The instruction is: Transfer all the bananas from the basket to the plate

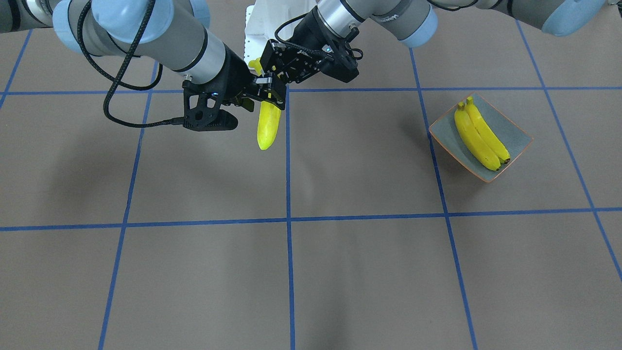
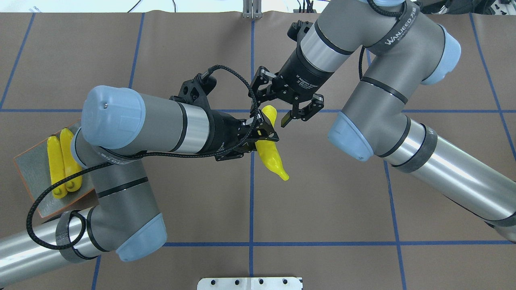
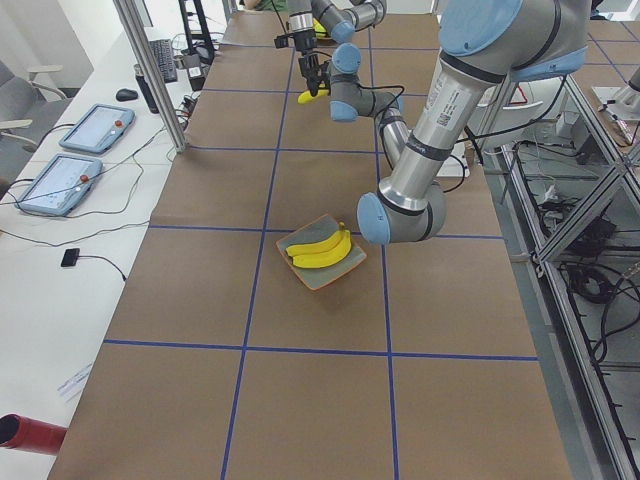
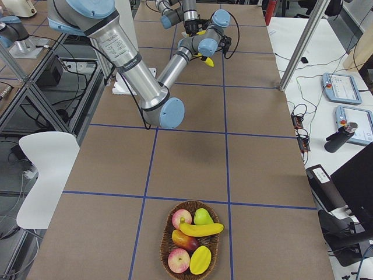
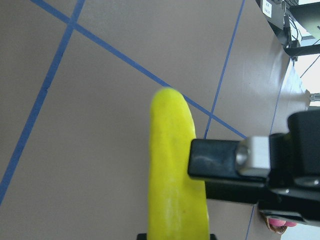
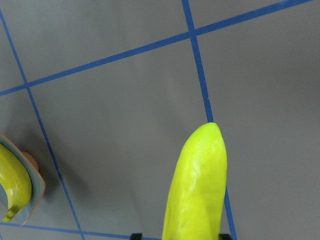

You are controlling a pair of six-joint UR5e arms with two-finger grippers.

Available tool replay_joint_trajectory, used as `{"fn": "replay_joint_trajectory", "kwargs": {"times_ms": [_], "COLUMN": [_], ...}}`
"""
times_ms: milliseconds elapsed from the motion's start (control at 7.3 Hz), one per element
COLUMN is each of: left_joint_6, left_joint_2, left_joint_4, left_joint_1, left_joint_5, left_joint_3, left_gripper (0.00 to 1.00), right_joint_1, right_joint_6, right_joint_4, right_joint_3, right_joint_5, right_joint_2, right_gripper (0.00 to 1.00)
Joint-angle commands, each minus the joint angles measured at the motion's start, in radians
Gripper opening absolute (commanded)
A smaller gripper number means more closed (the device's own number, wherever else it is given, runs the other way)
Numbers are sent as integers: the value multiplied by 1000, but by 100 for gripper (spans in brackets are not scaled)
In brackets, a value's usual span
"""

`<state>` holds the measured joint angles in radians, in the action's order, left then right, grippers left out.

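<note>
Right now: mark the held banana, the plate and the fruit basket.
held banana [image 2: 270, 156]: overhead view, mid-body, toward the stem end.
plate [image 1: 511, 134]: front-facing view, bare floor near its right corner.
fruit basket [image 4: 164, 245]: exterior right view, left side of the wicker rim.

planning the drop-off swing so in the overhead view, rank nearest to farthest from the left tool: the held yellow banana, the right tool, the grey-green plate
1. Smooth yellow curved banana: clamped in the left tool, centre of view.
2. Right tool: just beyond, at the banana's far tip.
3. Squarish grey-green speckled plate with orange-brown rim: far off at the view's left edge.
</note>
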<state>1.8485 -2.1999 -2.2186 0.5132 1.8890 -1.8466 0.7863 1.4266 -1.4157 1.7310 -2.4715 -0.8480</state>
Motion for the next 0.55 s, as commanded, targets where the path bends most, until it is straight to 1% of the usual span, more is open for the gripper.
{"fn": "replay_joint_trajectory", "kwargs": {"times_ms": [0,137,274,411], "left_joint_6": [0,0,5,30], "left_joint_2": [5,11,15,78], "left_joint_4": [0,3,11,11], "left_joint_1": [1,4,7,13], "left_joint_5": [1,1,2,1], "left_joint_3": [0,0,-5,-47], "left_gripper": [0,0,0,0], "right_joint_1": [7,37,97,126], "right_joint_6": [6,6,3,-3], "right_joint_4": [31,29,29,31], "right_joint_3": [1,1,1,4], "right_joint_5": [-7,-27,-76,-84], "right_joint_2": [-13,-14,-25,-49], "right_gripper": [100,100,100,100]}}
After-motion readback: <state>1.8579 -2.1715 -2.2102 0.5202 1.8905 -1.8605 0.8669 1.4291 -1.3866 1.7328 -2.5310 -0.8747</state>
